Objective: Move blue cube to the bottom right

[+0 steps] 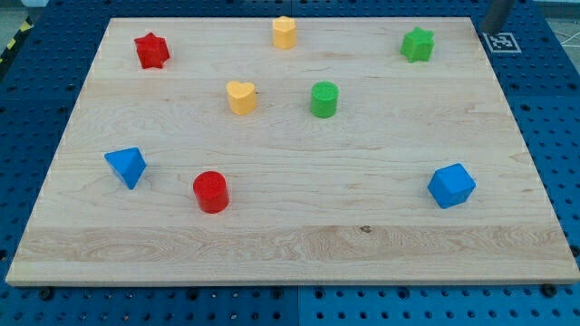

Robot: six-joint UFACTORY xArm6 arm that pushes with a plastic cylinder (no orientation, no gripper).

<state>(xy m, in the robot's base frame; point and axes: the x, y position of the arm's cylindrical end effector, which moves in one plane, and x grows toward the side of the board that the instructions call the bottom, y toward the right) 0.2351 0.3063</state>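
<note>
The blue cube (451,186) lies on the wooden board (362,244) at the view's right, a little below mid-height. A dark rod enters at the view's top right corner; my tip (487,29) is just past the board's top right corner, far above the blue cube and to the right of the green star (418,43). It touches no block.
A blue triangular block (126,167) and a red cylinder (210,191) lie at the left. A yellow heart (241,97) and a green cylinder (324,99) sit mid-board. A red star (151,50) and a yellow block (285,32) are at the top. A marker tag (501,42) lies beside the board.
</note>
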